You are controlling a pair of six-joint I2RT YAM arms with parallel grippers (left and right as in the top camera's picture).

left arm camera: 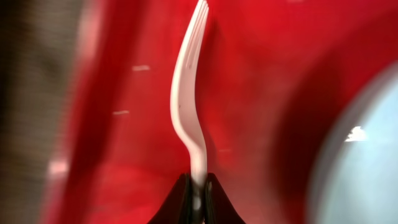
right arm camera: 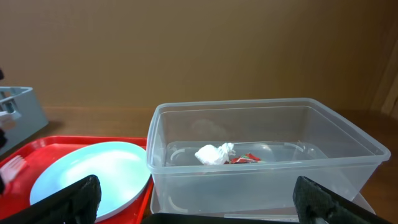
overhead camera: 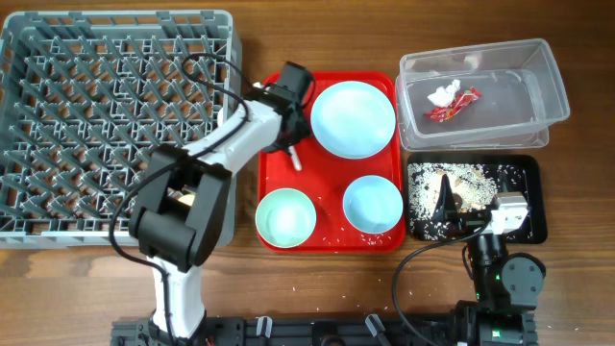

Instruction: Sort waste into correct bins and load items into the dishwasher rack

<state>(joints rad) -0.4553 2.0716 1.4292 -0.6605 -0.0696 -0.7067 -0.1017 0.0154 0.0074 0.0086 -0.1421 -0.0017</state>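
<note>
My left gripper [overhead camera: 291, 154] is over the left part of the red serving tray [overhead camera: 327, 240], shut on the handle of a white plastic fork [left arm camera: 186, 93], just above the tray floor; its jaws [left arm camera: 198, 199] pinch the handle end. The pale blue plate [overhead camera: 353, 118], mint-green bowl [overhead camera: 285, 217] and pale blue bowl [overhead camera: 373, 204] sit on that tray. The clear tub [overhead camera: 538, 96] holds the white tissue wad [overhead camera: 443, 94] and red wrapper [overhead camera: 457, 108]. The black tray [overhead camera: 524, 183] holds rice crumbs and brown scraps. My right gripper [right arm camera: 199, 214] is open wide and empty over the black tray. The yellow cup and spoon are out of view.
The grey dishwasher rack [overhead camera: 115, 125] fills the left of the table, right next to the red tray's left edge. In the right wrist view the tub [right arm camera: 261, 180] is straight ahead and the plate [right arm camera: 93, 171] is at lower left. A few crumbs lie on the wood near the tray's front.
</note>
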